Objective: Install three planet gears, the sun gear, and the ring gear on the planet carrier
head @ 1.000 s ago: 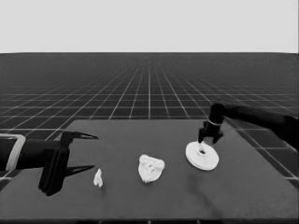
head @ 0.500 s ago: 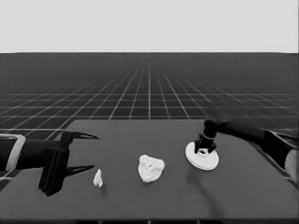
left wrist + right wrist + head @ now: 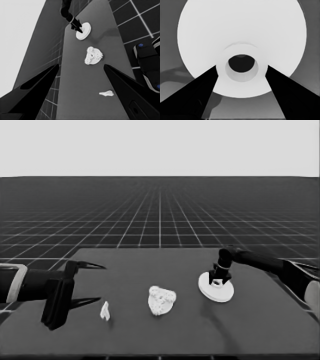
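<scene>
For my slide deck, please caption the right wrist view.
Right gripper straddling the raised hub of the larger round part, fingers either side of its central hole.

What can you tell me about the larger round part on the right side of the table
The larger round part is a plain white, thick disc lying flat on the table's right half, with a raised hub and a dark central hole. The right gripper stands over it, fingers open on either side of the hub. No other part touches it.

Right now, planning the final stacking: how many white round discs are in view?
2. The larger white round part sits at the table's right, under the right pincer; the smaller round part lies mid-table, largely hidden beneath small white toothed gears.
</scene>
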`<action>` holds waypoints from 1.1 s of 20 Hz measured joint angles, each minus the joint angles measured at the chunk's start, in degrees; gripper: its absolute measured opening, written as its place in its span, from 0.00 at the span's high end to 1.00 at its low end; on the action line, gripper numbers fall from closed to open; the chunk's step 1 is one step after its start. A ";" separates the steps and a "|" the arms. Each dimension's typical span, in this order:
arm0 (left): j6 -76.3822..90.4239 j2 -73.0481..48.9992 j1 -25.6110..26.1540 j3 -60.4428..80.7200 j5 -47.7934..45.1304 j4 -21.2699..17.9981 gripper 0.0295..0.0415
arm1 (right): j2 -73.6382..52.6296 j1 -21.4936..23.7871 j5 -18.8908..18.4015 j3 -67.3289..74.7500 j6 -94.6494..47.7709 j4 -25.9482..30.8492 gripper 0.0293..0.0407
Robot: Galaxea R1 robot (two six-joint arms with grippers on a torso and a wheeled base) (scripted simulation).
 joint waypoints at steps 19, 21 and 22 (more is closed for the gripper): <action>0.00 0.00 0.00 0.00 0.00 0.00 0.25 | 27.34 6.90 -11.45 18.97 45.40 -0.09 0.46; 0.00 0.00 0.00 0.00 0.00 0.00 0.25 | 28.29 6.86 -11.47 17.77 45.26 -0.13 0.46; 0.00 0.00 0.00 0.00 0.00 0.00 0.25 | 28.49 6.85 -11.47 17.50 45.22 -0.14 0.46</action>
